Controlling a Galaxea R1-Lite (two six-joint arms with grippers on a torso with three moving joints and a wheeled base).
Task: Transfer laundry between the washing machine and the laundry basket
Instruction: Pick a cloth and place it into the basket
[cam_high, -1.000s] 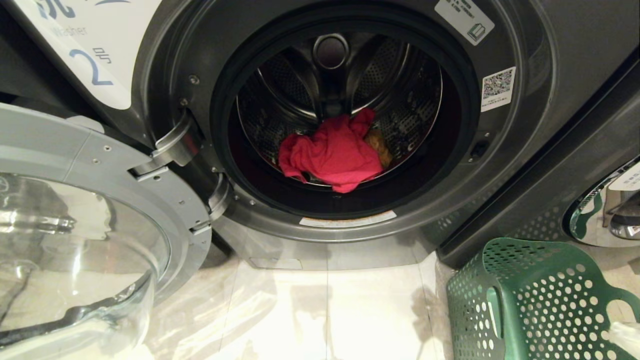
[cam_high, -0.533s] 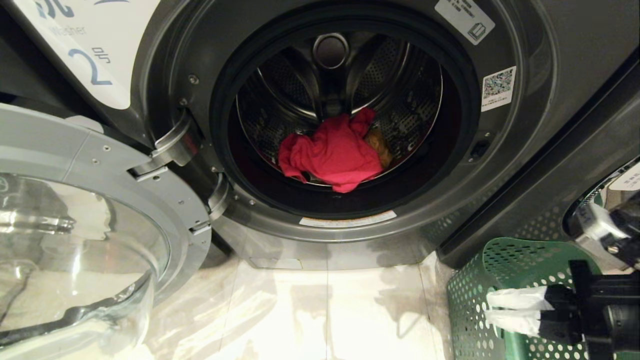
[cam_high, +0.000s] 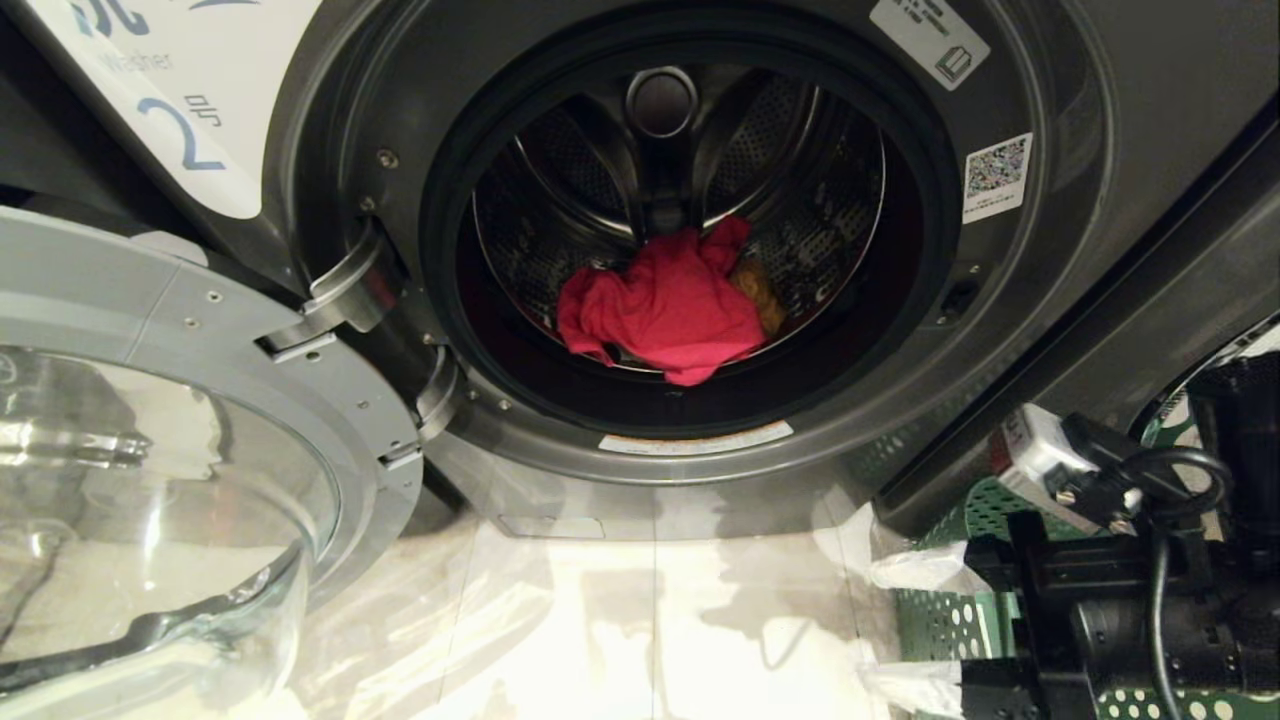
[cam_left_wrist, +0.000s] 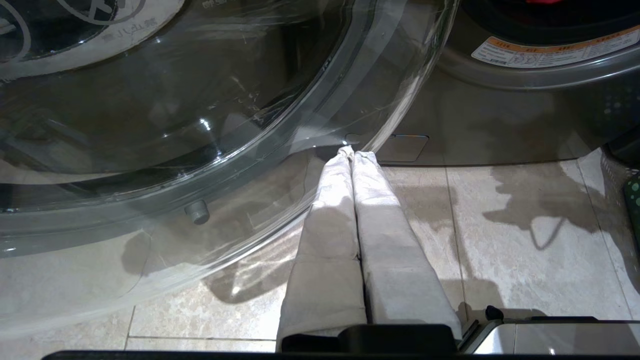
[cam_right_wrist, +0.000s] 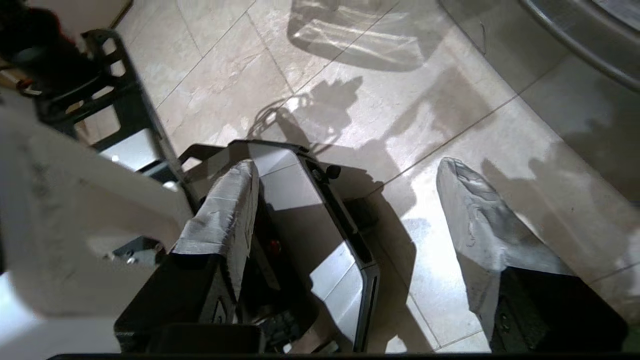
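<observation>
Washing machine (cam_high: 1000, 330) fills the far side of the head view, its glass door (cam_high: 150, 480) swung open at near left, and red-pink laundry (cam_high: 665, 310) lies heaped in the drum with an orange-yellow piece (cam_high: 760, 290) just right of it. Green laundry basket (cam_high: 935, 625) sits on the floor at near right, mostly hidden behind the right arm. Right gripper (cam_high: 905, 625) hangs over the floor beside the basket, fingers spread, nothing between them; left gripper (cam_left_wrist: 353, 152) is low by the door glass, fingers pressed together, empty.

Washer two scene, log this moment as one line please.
washing machine door open | red-pink garment in drum | right gripper open, empty, by laundry basket | left gripper shut, parked
</observation>
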